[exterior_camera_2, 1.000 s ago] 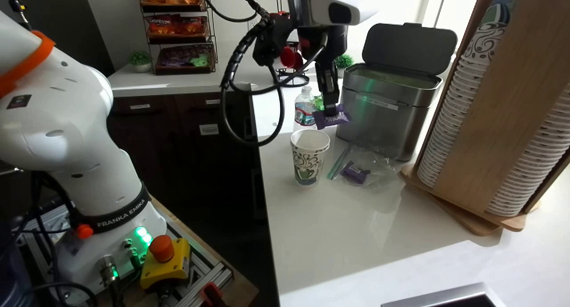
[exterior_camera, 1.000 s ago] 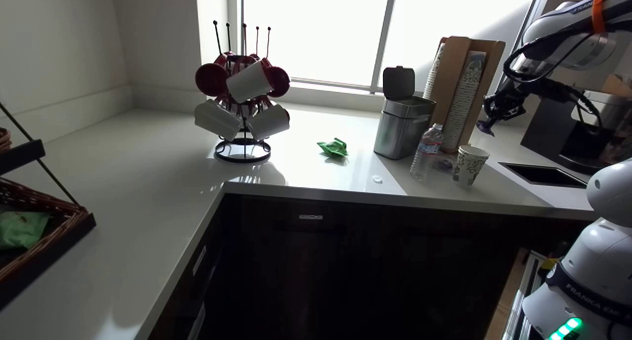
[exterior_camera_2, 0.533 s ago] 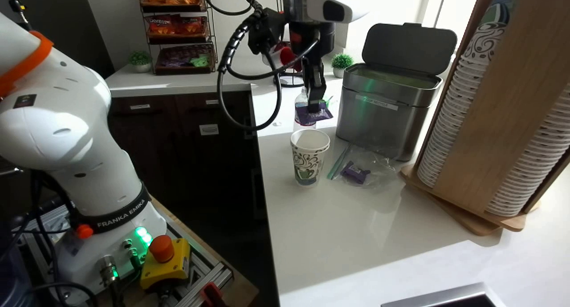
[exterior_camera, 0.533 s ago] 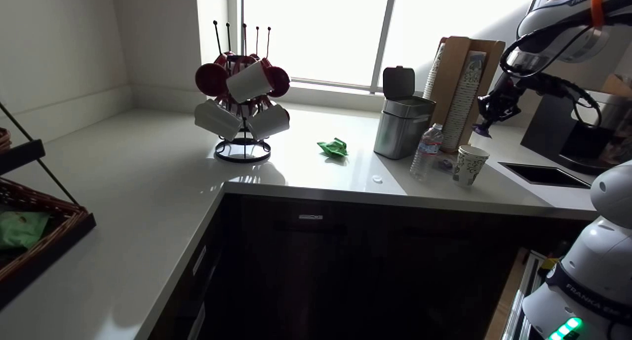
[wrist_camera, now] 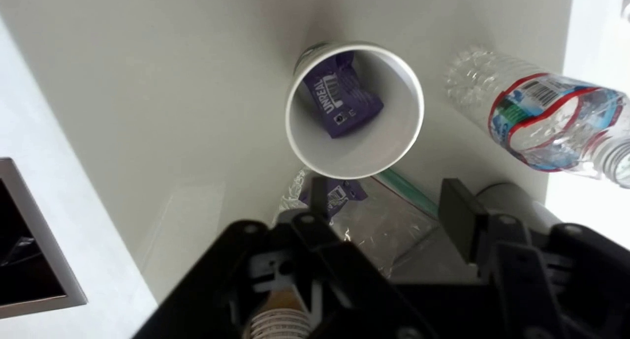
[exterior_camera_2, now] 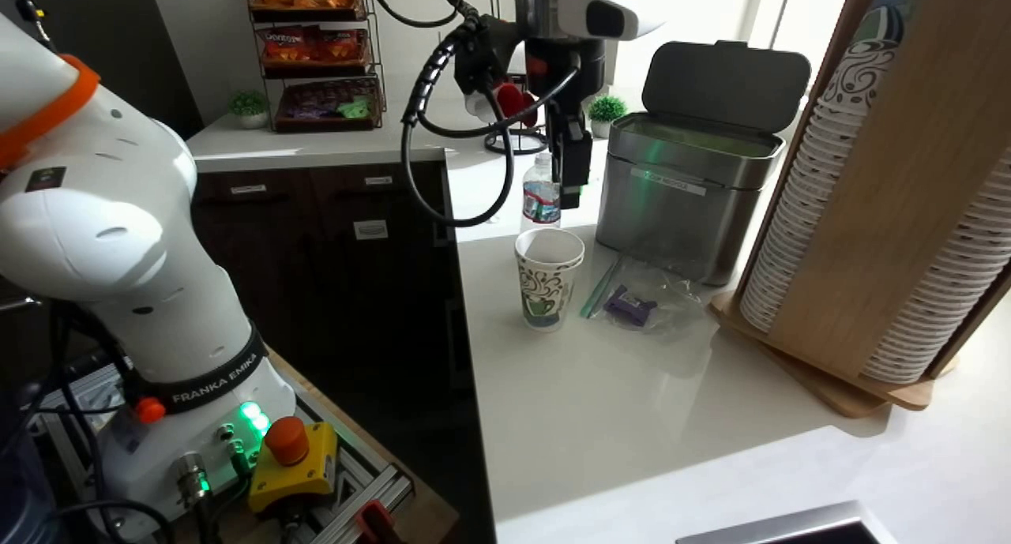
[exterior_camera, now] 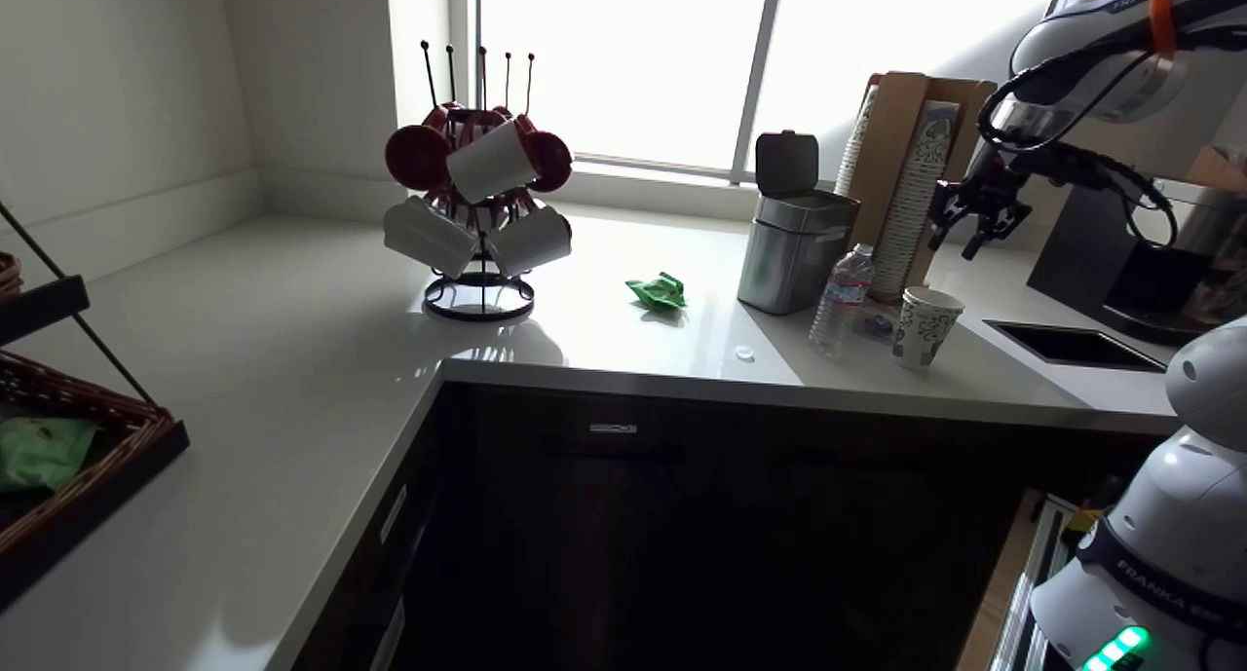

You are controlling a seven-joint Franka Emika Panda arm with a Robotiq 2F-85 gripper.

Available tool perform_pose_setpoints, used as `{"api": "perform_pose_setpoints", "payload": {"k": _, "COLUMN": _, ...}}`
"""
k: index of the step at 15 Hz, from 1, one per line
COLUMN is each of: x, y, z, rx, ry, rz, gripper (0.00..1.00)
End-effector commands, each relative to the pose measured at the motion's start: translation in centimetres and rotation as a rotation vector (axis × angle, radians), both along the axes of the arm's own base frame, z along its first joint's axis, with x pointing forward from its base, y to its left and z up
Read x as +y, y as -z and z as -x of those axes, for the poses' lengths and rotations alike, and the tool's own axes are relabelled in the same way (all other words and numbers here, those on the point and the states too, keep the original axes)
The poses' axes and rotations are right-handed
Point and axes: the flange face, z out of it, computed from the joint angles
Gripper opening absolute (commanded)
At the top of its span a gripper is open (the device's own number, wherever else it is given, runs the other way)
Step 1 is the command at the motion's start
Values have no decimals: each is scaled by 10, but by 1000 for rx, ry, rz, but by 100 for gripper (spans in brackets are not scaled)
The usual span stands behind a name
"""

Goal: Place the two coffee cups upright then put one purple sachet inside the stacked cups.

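Currently your Robotiq gripper (wrist_camera: 386, 196) hangs with its fingers spread above the countertop (exterior_camera_2: 569, 433). Near it the stacked paper cups (exterior_camera_2: 545, 299) stand upright, a purple Unreal sachet (wrist_camera: 342, 98) inside. Beside them you see a clear zip bag (exterior_camera_2: 671, 311) with a second purple sachet (exterior_camera_2: 629, 305). Close by stand a plastic water bottle (exterior_camera_2: 541, 200), an open metal bin (exterior_camera_2: 679, 212) and a wooden cup dispenser (exterior_camera_2: 877, 212); farther off, a mug tree (exterior_camera: 479, 316) and a snack rack (exterior_camera_2: 317, 70). By the window (exterior_camera: 623, 67) the countertop glares bright.

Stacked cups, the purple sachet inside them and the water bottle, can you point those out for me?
Stacked cups (exterior_camera_2: 546, 293): in an exterior view, on the patterned outer wall.
Purple sachet (wrist_camera: 343, 99): in the wrist view, on its lettered wrapper.
Water bottle (wrist_camera: 529, 107): in the wrist view, on its label.
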Motion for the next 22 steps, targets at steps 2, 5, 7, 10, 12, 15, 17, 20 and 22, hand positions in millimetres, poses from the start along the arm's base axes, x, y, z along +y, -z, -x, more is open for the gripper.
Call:
{"api": "perform_pose_setpoints", "payload": {"k": 2, "x": -31, "y": 18, "z": -8, "rx": -7, "ry": 153, "rz": 16, "gripper": 99}}
{"api": "perform_pose_setpoints", "payload": {"k": 5, "x": -47, "y": 37, "z": -12, "rx": 17, "ry": 231, "rz": 23, "gripper": 100}}
{"api": "perform_pose_setpoints", "payload": {"k": 7, "x": -55, "y": 53, "z": -17, "rx": 37, "ry": 270, "rz": 24, "gripper": 100}}
{"api": "perform_pose_setpoints", "payload": {"k": 10, "x": -65, "y": 72, "z": -23, "rx": 59, "ry": 308, "rz": 13, "gripper": 99}}
{"api": "perform_pose_setpoints", "payload": {"k": 12, "x": -71, "y": 81, "z": -24, "rx": 70, "ry": 331, "rz": 11, "gripper": 100}}
{"api": "perform_pose_setpoints", "payload": {"k": 15, "x": -77, "y": 85, "z": -23, "rx": 82, "ry": 349, "rz": 4, "gripper": 100}}
{"api": "perform_pose_setpoints", "payload": {"k": 17, "x": -80, "y": 86, "z": -22, "rx": 82, "ry": 358, "rz": 3, "gripper": 100}}
{"api": "perform_pose_setpoints", "payload": {"k": 20, "x": -79, "y": 84, "z": -20, "rx": 86, "ry": 340, "rz": 0, "gripper": 100}}
{"api": "perform_pose_setpoints", "payload": {"k": 22, "x": -80, "y": 83, "z": -20, "rx": 85, "ry": 342, "rz": 1, "gripper": 100}}
